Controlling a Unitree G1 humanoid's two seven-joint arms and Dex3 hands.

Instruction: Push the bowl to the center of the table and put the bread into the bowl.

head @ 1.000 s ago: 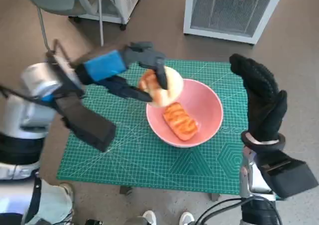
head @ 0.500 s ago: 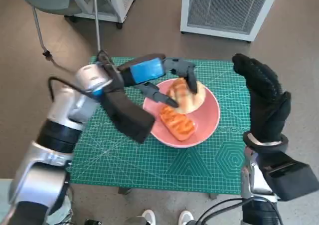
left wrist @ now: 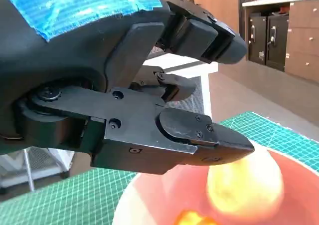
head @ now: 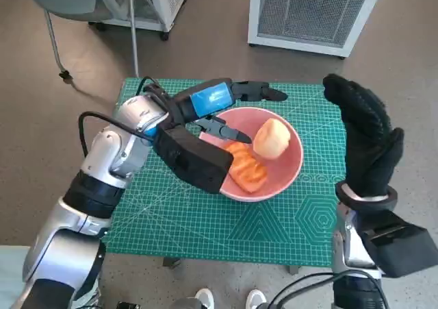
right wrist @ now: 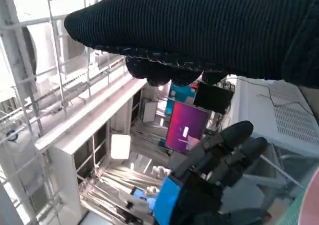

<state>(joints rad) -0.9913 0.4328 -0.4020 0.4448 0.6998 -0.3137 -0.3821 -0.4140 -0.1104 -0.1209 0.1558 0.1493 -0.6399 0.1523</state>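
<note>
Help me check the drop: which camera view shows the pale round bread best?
The head view: the pale round bread lies whole and unobstructed inside the pink bowl, beside the glazed bread, with the left hand open above. The left wrist view shows it blurred and partly hidden behind a finger. The right wrist view does not show it.

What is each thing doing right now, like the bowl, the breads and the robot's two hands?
Bowl: upright on the green mat, holding both breads.
Round bread: lying in the bowl, not held.
Long bread: lying in the bowl.
Left hand: open over the bowl.
Right hand: open, holding nothing.
</note>
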